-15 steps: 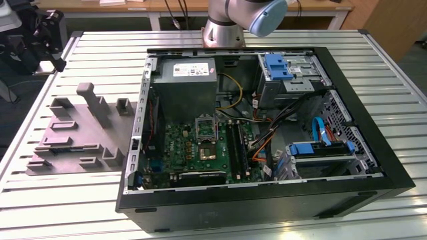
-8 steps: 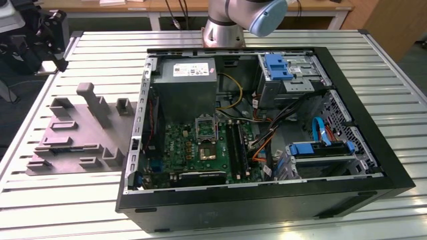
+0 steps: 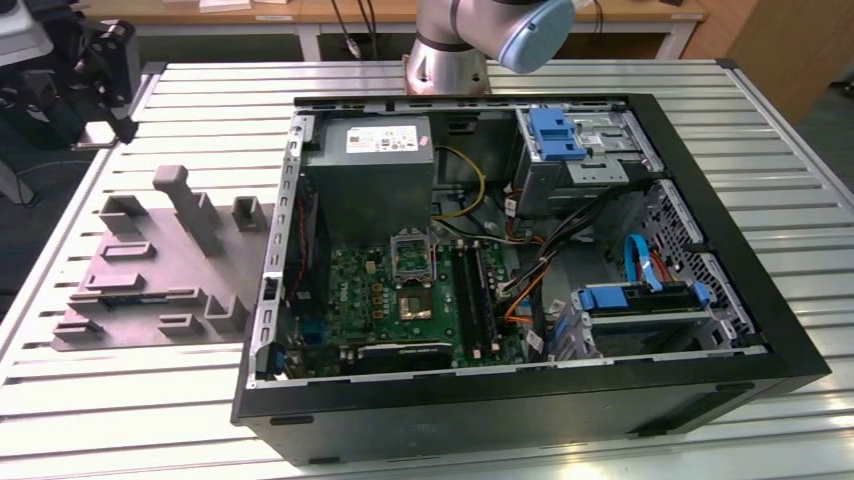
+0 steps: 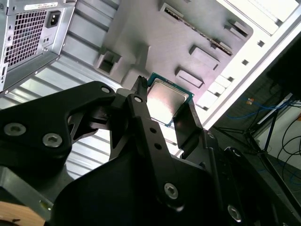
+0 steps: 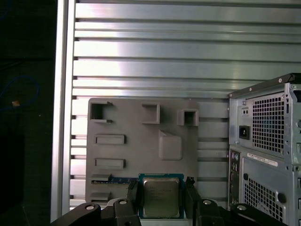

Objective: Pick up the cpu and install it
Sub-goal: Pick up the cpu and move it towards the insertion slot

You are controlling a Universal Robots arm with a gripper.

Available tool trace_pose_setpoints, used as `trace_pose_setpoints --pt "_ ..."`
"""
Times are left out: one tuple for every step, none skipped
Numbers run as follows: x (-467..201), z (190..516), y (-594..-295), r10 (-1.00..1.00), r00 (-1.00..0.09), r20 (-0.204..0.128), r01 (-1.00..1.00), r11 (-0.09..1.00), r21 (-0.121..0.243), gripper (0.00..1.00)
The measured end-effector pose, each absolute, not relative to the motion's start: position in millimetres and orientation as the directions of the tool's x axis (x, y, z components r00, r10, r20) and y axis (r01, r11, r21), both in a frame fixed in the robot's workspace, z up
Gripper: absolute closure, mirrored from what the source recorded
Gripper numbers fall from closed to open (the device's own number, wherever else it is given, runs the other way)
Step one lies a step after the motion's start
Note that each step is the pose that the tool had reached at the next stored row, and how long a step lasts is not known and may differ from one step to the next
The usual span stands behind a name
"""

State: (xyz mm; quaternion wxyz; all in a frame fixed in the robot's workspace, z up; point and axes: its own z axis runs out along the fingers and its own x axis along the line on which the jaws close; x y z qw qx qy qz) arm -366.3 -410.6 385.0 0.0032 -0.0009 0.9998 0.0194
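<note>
Gripper (image 5: 161, 189) status: clenched on the cpu (image 5: 161, 197). We see the two black fingers (image 5: 133, 192) pressing opposite edges of the chip in both wrist views, with its silvery top facing the cameras and a thin green border showing around that top. The other two edges of the chip stand free. Behind the held chip lies the grey fixture tray (image 5: 136, 141), its raised blocks and pockets apart from the chip. The tray rests on the slatted aluminium table (image 5: 141, 56), just beside the open computer case (image 3: 790, 345), at the exterior view's left of it.

Inside the case we locate the dark square socket (image 3: 412, 298) on the green motherboard (image 3: 350, 290). A metal frame (image 3: 411, 250) stands just beside the socket, toward the power supply (image 3: 380, 175). Memory slots (image 3: 470, 290) run along the socket's side at the exterior view's right, and orange and black cables (image 3: 541, 262) hang near them. Space directly over the socket is open.

Labels: a white label (image 3: 388, 137) sits on the power supply, and another white strip (image 5: 261, 161) on the case's rear panel. Faint print marks the chip's lid; we cannot read it.
</note>
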Motion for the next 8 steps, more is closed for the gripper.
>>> trace_pose_setpoints --pt "-366.1 384.9 -410.6 -0.002 -1.0 -0.007 -0.002 0.999 0.039 0.53" --pt "-365.9 385.0 -410.6 -0.002 -1.0 -0.006 -0.002 0.999 0.039 0.53" --pt "-365.6 385.0 -410.6 -0.002 -1.0 -0.006 -0.002 0.999 0.039 0.53" --pt "-365.4 385.0 -410.6 -0.002 -1.0 -0.006 -0.002 0.999 0.039 0.53" --pt "-365.3 385.0 -410.6 -0.002 -1.0 -0.007 -0.002 0.999 0.039 0.53" --pt "-365.2 385.0 -410.6 -0.002 -1.0 -0.006 -0.002 0.999 0.039 0.53" --pt "-365.0 385.0 -410.6 -0.002 -1.0 -0.006 -0.002 0.999 0.039 0.53" --pt "-364.9 385.0 -410.6 -0.002 -1.0 -0.006 -0.002 0.999 0.039 0.53"
